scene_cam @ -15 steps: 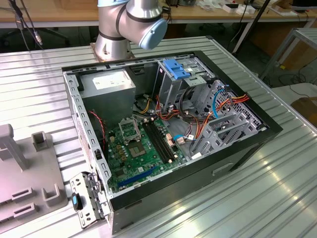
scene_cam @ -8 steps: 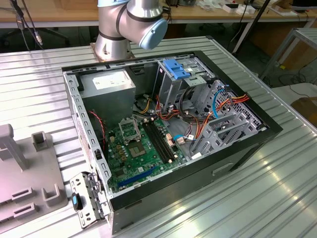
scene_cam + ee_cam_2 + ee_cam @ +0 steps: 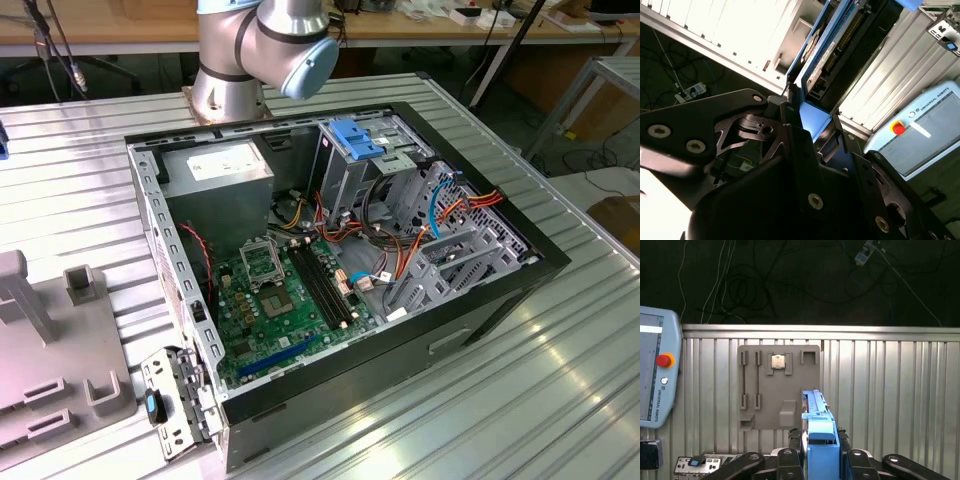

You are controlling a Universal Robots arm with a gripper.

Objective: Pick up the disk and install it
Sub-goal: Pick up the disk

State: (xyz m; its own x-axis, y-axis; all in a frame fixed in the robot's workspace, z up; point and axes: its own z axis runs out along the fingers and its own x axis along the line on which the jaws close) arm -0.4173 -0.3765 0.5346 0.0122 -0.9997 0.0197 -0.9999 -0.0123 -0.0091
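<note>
1. Exterior view: the open computer case (image 3: 340,280) lies on its side on the table (image 3: 80,200), with the blue drive bay (image 3: 358,137) reachable from above.
2. Second wrist view: the jaws are clamped on the disk (image 3: 820,55), leaving its length jutting free, likely for sliding in.
3. First wrist view: the disk hangs edge-on over the grey fixture plate (image 3: 780,390).

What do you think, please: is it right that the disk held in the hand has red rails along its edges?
Not quite: the rails are blue, not red. Both wrist views show the hand shut on the disk, with blue rails along its edges.
</note>
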